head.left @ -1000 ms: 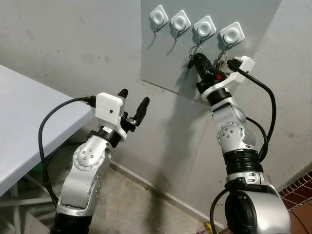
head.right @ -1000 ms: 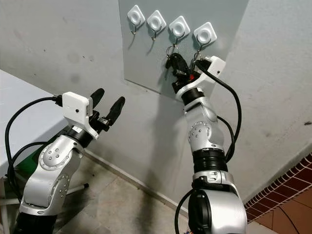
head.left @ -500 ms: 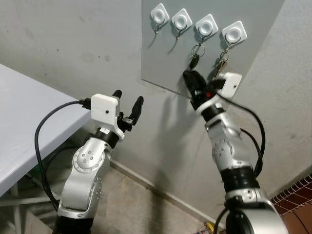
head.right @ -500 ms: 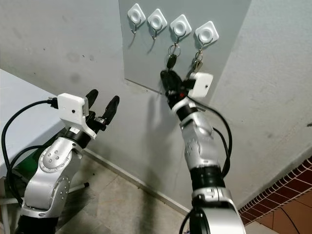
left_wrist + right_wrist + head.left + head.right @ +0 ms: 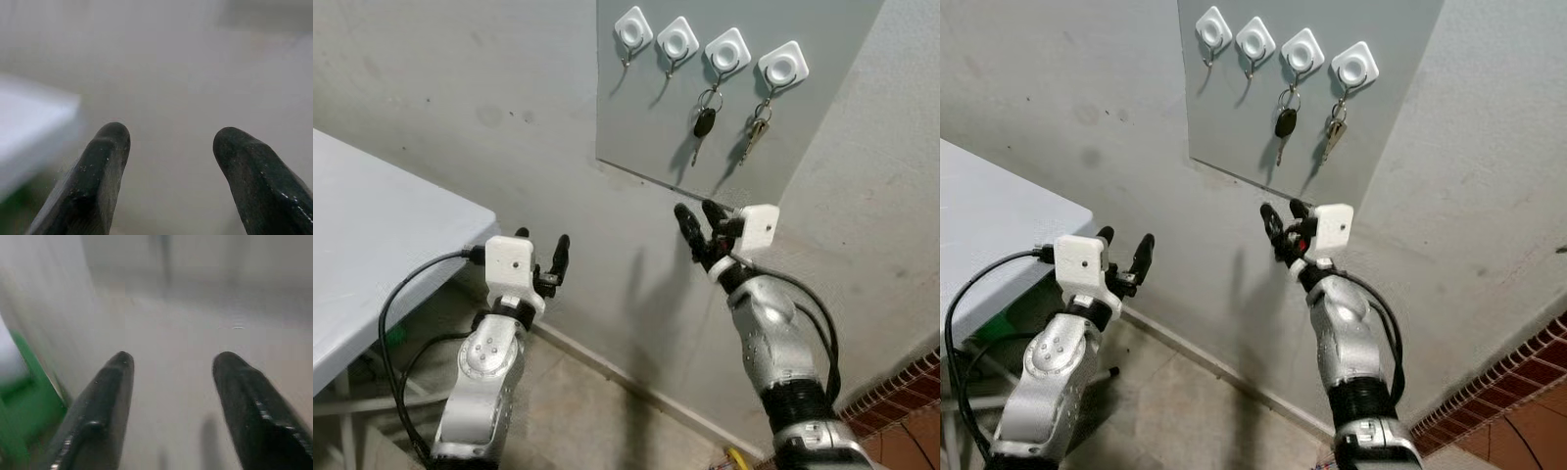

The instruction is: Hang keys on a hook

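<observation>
Black-fob key [image 5: 704, 123] hanging on third hook [image 5: 725, 53] of grey wall panel [image 5: 636, 108]; second key bunch [image 5: 756, 127] hanging on fourth hook [image 5: 782, 68]. Right gripper [image 5: 698, 216] sitting below panel, fingers spread wide, holding nothing — well apart from keys. Left gripper [image 5: 541, 245] pointing at wall beside white table [image 5: 372, 255], also gaping open, empty.

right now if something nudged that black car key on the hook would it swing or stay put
The black car key would probably swing: it dangles from a ring on its hook. It looks small and light, so likely settles fast. The ring seems loosely hung, so an upward knock might unhook it.
</observation>
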